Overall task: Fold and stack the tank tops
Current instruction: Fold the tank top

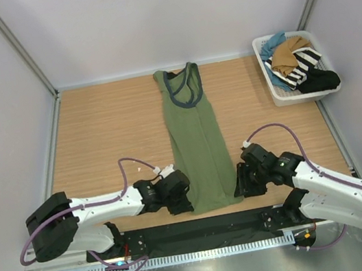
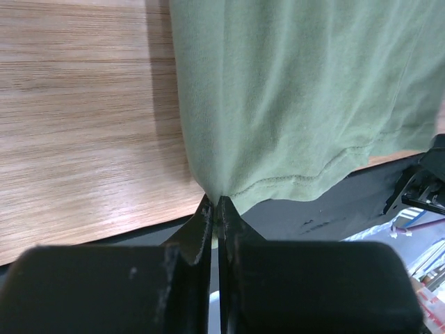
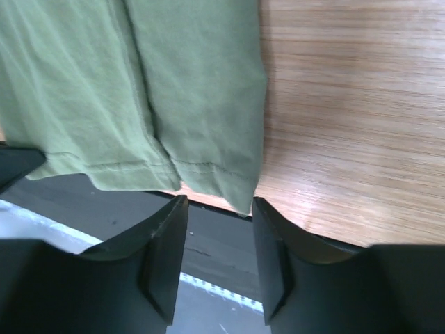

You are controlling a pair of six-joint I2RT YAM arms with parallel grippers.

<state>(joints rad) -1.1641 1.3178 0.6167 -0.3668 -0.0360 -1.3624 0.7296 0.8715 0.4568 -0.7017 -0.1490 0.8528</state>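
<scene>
Pinching the limp olive tank top [image 1: 196, 140] by its near-left hem corner, my left tool [image 2: 214, 207] clamped; right tool [image 3: 219, 207] open astride the other

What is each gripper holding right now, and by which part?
Left gripper pinches the olive green cloth tank top at its hem corner; right gripper holds nothing.
</scene>
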